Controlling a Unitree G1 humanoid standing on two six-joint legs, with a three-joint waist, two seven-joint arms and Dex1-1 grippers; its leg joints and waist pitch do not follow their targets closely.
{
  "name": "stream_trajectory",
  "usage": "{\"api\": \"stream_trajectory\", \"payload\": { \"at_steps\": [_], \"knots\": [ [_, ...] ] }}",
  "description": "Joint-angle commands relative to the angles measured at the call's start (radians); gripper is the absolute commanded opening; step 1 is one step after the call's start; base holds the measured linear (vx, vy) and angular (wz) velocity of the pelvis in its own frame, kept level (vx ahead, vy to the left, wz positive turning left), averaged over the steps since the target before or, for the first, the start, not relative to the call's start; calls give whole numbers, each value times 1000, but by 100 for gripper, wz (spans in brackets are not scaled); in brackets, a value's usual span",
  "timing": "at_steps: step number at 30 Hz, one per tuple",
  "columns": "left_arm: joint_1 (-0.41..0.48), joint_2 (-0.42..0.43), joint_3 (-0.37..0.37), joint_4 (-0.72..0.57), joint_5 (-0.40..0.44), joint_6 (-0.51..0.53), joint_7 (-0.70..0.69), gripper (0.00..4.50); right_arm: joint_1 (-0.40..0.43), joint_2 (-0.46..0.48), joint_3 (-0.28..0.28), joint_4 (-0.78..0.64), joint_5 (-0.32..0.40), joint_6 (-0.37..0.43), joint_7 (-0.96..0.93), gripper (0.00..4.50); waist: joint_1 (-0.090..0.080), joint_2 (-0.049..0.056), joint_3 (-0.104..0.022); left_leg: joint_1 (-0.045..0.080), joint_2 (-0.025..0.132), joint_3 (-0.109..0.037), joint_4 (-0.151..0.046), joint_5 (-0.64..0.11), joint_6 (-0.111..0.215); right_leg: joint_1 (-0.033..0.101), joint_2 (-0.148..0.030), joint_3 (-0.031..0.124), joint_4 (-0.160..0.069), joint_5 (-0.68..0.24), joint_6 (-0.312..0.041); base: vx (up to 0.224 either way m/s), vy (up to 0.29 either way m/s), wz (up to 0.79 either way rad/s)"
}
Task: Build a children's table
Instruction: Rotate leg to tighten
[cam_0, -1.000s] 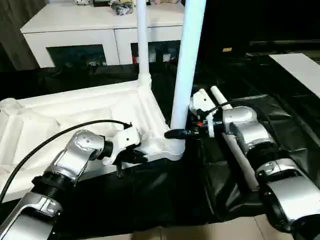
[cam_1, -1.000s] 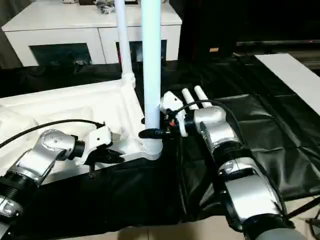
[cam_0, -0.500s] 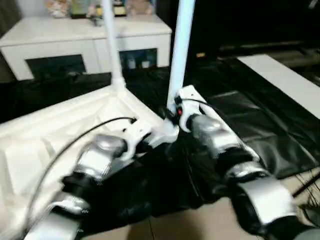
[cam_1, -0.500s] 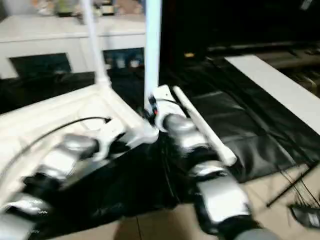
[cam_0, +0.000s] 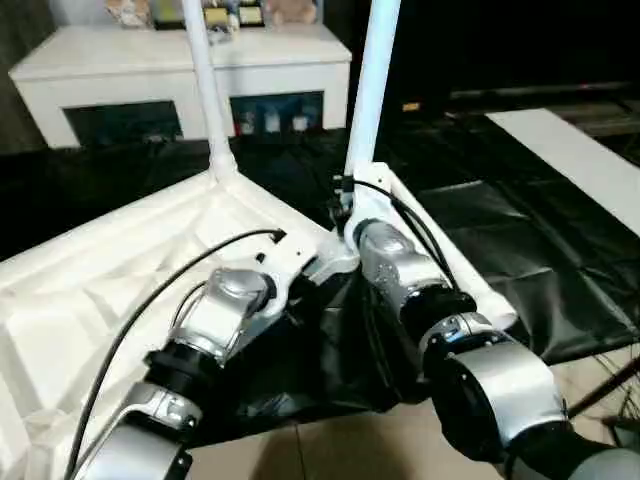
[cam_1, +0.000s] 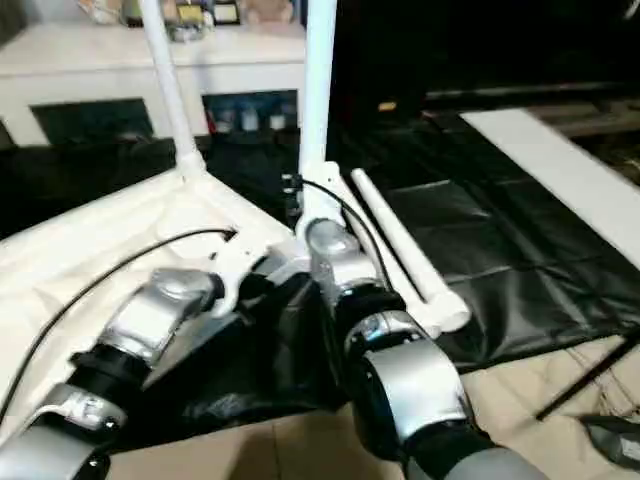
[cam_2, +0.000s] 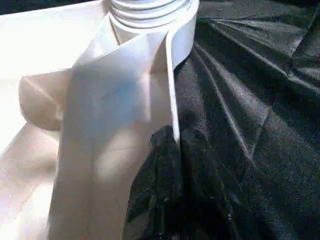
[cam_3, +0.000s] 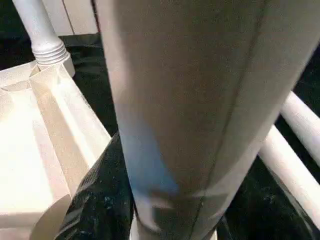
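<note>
White plastic tabletop lies upside down on black sheeting, my left end effector pinching its rim while my right end effector holds the near leg, which I should keep straight while pushing down.

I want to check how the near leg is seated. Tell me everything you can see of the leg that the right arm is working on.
The leg is a long, smooth white tube, plastic by its look, widening toward its base. It stands nearly upright in the round socket at the near right corner of the upturned tabletop, its top out of frame. The right gripper is at its base, one black finger against the tube. Ribbed rings show where the base meets the socket. The left gripper pinches the tabletop's rim just beside that socket.
</note>
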Motion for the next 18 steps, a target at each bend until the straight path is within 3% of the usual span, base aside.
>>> {"api": "stream_trajectory", "payload": {
  "at_steps": [1, 4, 6, 10, 12, 14, 18],
  "knots": [
    [13, 11, -17, -10, 7, 7, -12, 0, 61, 11, -17, 111, 15, 100, 12, 181, -6, 18, -18, -15, 18, 5, -86, -266, -29, 30, -71, 51, -99, -112, -177, 0, 0, 0],
    [14, 18, -18, -12, 4, 5, -23, 0, 51, 16, -16, 110, 10, 99, 40, 181, -8, 18, -17, -14, 20, 8, -88, -269, -27, 28, -72, 52, -103, -122, -175, 0, 0, 0],
    [14, 22, -20, -9, 2, -1, -25, 0, 46, 17, -29, 108, 16, 93, 49, 237, -11, 20, -16, -13, 21, 10, -89, -275, -26, 26, -73, 52, -105, -133, -174, 0, 0, 0],
    [10, 38, -20, 0, -15, -45, -62, 0, 20, 10, -34, 104, 18, 97, 93, 267, -9, 27, -22, -9, 23, 17, -85, -240, -20, 26, -76, 53, -105, -88, -196, 0, 0, 0],
    [13, 49, -24, -6, -21, -65, -85, 0, 13, 3, -30, 95, 15, 98, 119, 291, -12, 19, -24, -23, 19, 18, -81, -154, -7, 43, -71, 48, -93, 12, -205, 0, 0, 0],
    [17, 65, -27, -13, -27, -77, -115, 0, 1, -11, -12, 77, 4, 96, 172, 296, -11, 30, -28, -23, 16, 21, -73, -90, 9, 44, -73, 50, -87, 90, -218, 0, 0, 0],
    [20, 94, -38, -21, -31, -124, -160, 0, -1, -38, -11, 29, 11, 106, 259, 330, -11, 32, -38, -27, 13, 25, -56, 36, 45, 48, -65, 44, -67, 341, -248, 0, 0, 0]
  ]
}}
